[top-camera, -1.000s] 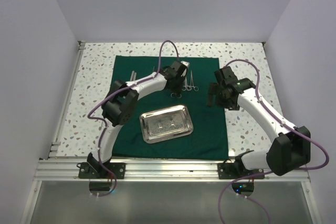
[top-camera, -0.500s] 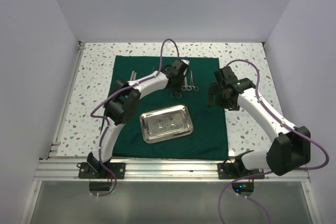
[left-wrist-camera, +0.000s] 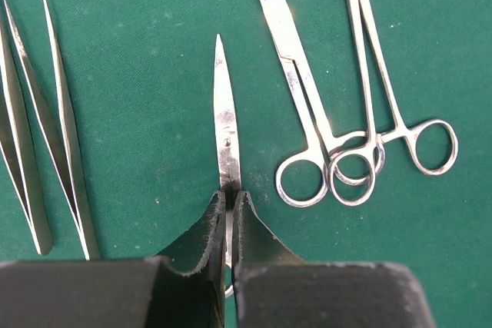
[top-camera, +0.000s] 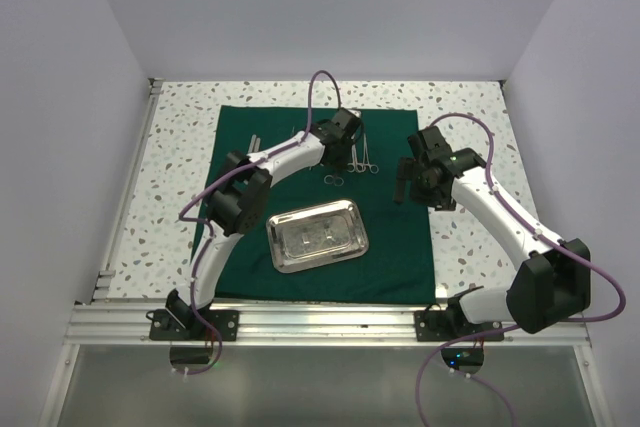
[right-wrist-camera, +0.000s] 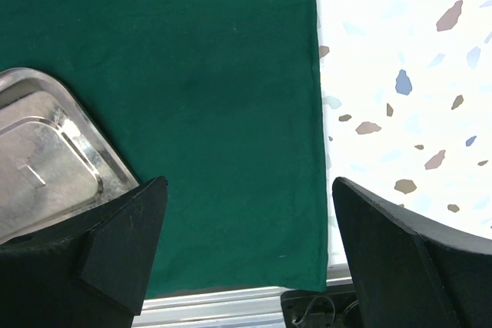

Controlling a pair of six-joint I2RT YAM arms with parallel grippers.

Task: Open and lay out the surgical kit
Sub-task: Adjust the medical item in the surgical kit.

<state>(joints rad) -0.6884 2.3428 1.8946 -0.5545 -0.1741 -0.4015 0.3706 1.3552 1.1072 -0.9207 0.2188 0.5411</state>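
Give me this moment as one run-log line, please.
left fingers: shut on scissors | right fingers: open, empty, over cloth edge | tray: on cloth | forceps, tweezers: on cloth

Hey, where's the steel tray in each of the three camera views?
Top external: steel tray near the centre, on the green cloth.
Left wrist: not in it.
Right wrist: left edge, lower half, only a corner showing.
Shared landmark: the green cloth, in all three views.

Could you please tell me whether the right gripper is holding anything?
No, the right gripper stands wide open above the green cloth, with nothing between its jaws.
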